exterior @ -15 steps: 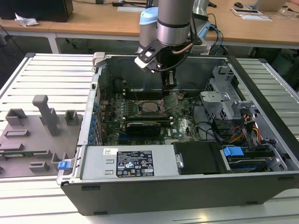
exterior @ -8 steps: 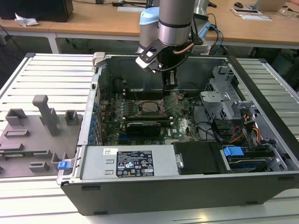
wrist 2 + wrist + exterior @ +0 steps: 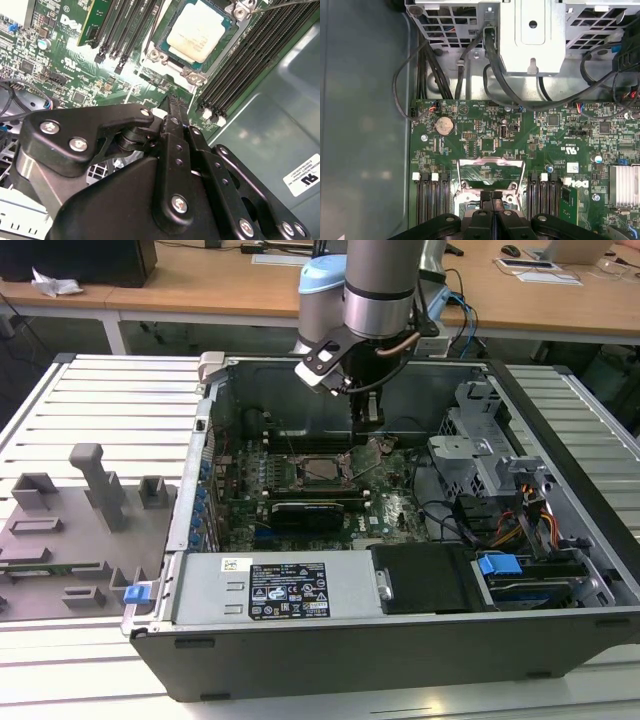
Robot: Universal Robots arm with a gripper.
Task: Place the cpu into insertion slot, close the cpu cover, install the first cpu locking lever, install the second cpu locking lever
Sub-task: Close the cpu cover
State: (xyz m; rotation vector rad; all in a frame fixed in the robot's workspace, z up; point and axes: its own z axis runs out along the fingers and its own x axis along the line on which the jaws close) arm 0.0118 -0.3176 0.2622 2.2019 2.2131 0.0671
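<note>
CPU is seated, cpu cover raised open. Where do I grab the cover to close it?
Take the cpu cover by its free cross bar, the edge farthest from the cpu. The cut-out leaves only thin rails, and that bar probably gives most leverage. Come from the drive cage side, since the frame seems tipped that way. The hand, shut, sits at the hinge end.

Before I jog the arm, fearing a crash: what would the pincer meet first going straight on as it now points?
Probably the open cpu cover: the shut pincer points at its frame edge, beside the seated cpu. Depth is unclear; it may already touch.
</note>
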